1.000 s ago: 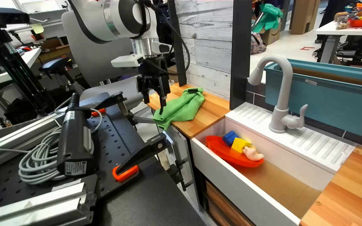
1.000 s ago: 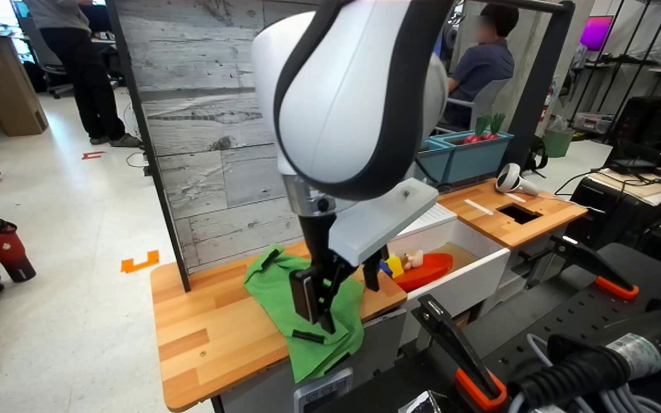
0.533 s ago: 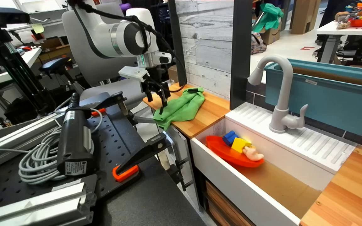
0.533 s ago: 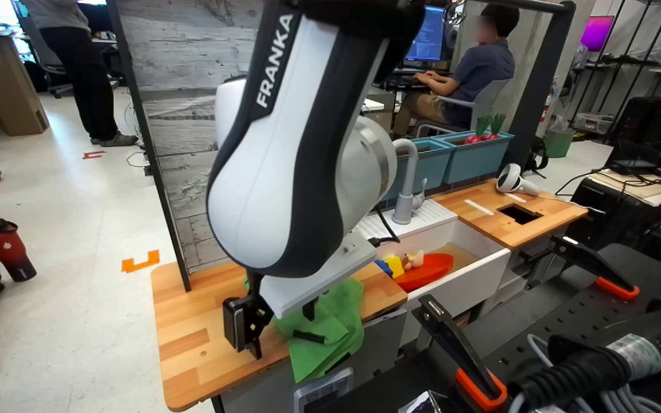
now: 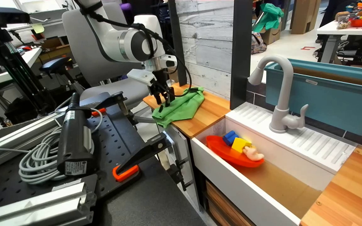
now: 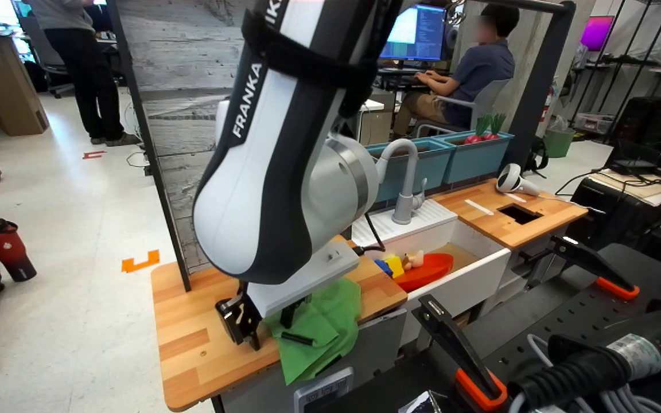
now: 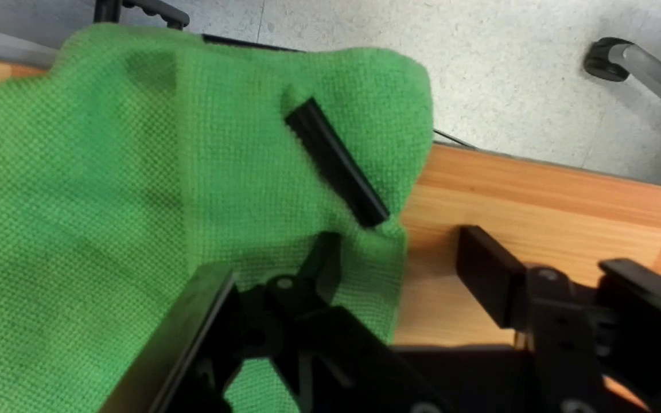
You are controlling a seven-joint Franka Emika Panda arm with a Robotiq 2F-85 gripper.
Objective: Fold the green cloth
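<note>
The green cloth [image 5: 185,106] lies rumpled and partly doubled over on the wooden counter, with one end hanging past the counter edge. It also shows in an exterior view [image 6: 330,321], partly behind the arm, and in the wrist view [image 7: 95,229]. A black strip [image 7: 339,163] sits on it near its edge. My gripper [image 7: 399,246] is partly open and low at the cloth's side edge. In the wrist view, the left finger is down on the cloth, which wrinkles around it, and the right finger is over bare wood. Nothing is held. The gripper shows in both exterior views [image 5: 163,102] [image 6: 272,336].
A grey wood-look panel [image 5: 211,37] stands behind the counter [image 6: 193,344]. A white sink [image 5: 225,174] with a red boat-shaped dish [image 5: 231,157] of toys adjoins it. A faucet [image 5: 283,94] rises behind the sink. Black clamps [image 5: 143,153] hold a dark table alongside.
My gripper has moved off the cloth's middle toward its side edge and come down, and has begun to close. In the last half second the cloth has shifted slightly toward the counter's outer end.
</note>
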